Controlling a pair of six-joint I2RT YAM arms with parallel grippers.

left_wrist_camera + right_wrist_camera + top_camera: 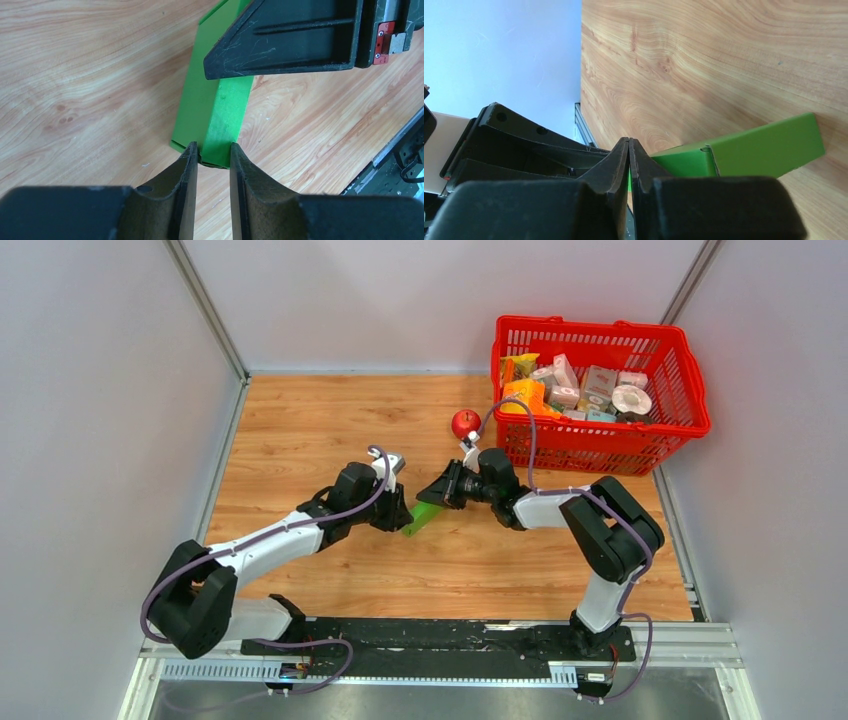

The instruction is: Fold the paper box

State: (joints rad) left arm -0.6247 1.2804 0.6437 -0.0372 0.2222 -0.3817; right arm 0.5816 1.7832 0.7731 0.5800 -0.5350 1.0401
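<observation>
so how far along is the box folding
Done: the paper box is already creased into a flat-sided sleeve. In hand: the left pincer clamps one end and the right pincer holds nothing. Left: closing the ends; whether any flap is tucked isn't visible.

The whole surface (pixel 300 420) is taken in by the top external camera from high above its near edge, tilted down and forward; the paper box (pixel 425 516) is seen from far off and appears small. The left wrist camera is set behind the left pincer (pixel 212 152), very near the paper box, and is aimed steeply down along the fingers onto the box's end. The right wrist camera is placed low beside the box, behind the right pincer (pixel 629 150), and is faced across the surface past the box towards a pale wall (pixel 499 50). The box is shared by all three views.
</observation>
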